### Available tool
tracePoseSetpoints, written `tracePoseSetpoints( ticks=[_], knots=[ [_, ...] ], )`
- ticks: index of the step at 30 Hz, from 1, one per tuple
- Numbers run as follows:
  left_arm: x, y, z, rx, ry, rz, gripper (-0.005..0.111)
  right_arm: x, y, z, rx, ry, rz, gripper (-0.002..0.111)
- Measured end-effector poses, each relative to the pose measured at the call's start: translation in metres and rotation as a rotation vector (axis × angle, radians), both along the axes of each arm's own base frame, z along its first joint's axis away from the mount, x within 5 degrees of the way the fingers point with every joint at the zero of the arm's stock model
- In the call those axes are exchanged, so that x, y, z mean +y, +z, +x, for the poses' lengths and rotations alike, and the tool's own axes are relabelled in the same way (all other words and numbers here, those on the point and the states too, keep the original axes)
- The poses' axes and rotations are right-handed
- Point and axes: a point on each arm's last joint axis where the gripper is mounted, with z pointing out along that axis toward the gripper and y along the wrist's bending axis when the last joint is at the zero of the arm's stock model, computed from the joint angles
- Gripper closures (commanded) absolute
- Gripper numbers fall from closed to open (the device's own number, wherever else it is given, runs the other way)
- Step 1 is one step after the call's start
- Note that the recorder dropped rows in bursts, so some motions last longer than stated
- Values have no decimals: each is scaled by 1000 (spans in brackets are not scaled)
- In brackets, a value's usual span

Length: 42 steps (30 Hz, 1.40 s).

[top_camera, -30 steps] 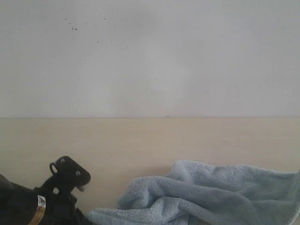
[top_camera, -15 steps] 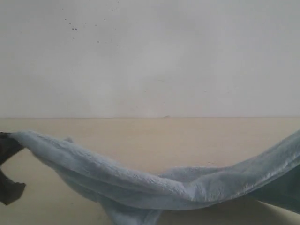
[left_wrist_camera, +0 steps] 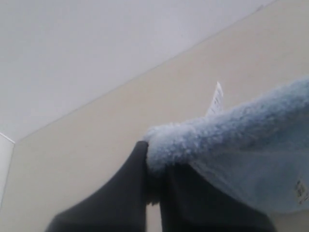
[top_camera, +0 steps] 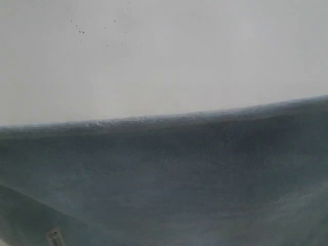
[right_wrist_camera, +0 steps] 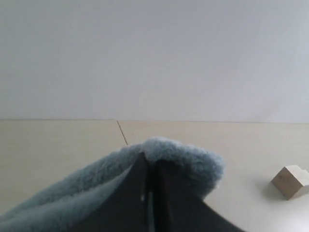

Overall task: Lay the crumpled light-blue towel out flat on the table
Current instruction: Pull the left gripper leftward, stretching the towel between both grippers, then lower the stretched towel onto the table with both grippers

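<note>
The fluffy pale-blue towel [top_camera: 164, 179] is pinched by the left end effector [left_wrist_camera: 153, 166] and the right end effector [right_wrist_camera: 148, 166] above the smooth beige surface [left_wrist_camera: 72, 159].

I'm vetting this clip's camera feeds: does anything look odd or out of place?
The towel, held up, fills the lower exterior view, blocking that camera. A small wooden block sits on the table, apart from it.

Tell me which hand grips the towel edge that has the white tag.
The left hand: a white tag sticks out of the towel close to its grip. The right hand pinches a fold with no tag showing.
</note>
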Motion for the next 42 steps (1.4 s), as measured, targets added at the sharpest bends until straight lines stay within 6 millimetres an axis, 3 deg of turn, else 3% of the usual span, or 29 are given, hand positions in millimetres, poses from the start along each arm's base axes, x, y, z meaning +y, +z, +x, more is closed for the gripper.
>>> tracePoseSetpoints(
  ticks=[12, 17, 21, 24, 25, 31, 32, 33, 34, 35, 36, 37, 38, 39, 41, 42],
  knots=[
    [24, 57, -46, 34, -24, 21, 103, -8, 1, -52, -38, 29, -1, 108],
    [25, 60, -51, 72, -36, 27, 103, -13, -3, -64, 3, 5, -23, 108],
    [19, 47, -40, 141, -42, 88, 103, -8, -8, -54, 87, 42, -49, 108],
    [8, 28, -16, 237, -40, 170, 103, 0, -23, -25, 208, 59, -76, 108],
    [-2, 15, 6, 285, -27, 226, 103, 8, -38, 3, 285, 92, -98, 108],
    [-33, -21, 74, 361, -1, 360, 103, 32, -80, 94, 438, 165, -158, 108],
    [-41, -37, 94, 391, 4, 398, 103, 38, -99, 122, 497, 176, -192, 108],
    [-44, -47, 105, 405, 9, 406, 103, 41, -110, 135, 523, 184, -201, 108],
    [-45, -67, 126, 433, 26, 397, 103, 48, -131, 160, 560, 203, -195, 108],
    [-46, -76, 136, 443, 31, 381, 103, 52, -137, 170, 567, 211, -185, 108],
    [-41, -87, 153, 454, 60, 338, 103, 59, -147, 193, 565, 233, -153, 108],
    [-37, -94, 166, 456, 83, 303, 103, 64, -148, 208, 549, 249, -140, 108],
    [-28, -102, 187, 445, 117, 249, 103, 72, -151, 236, 530, 269, -128, 108],
    [-23, -103, 198, 432, 134, 224, 101, 76, -153, 248, 528, 273, -127, 107],
    [-7, -96, 230, 351, 200, 123, 85, 85, -137, 287, 449, 274, -115, 90],
    [-4, -91, 236, 323, 215, 91, 59, 87, -127, 296, 413, 272, -97, 71]
  ],
)
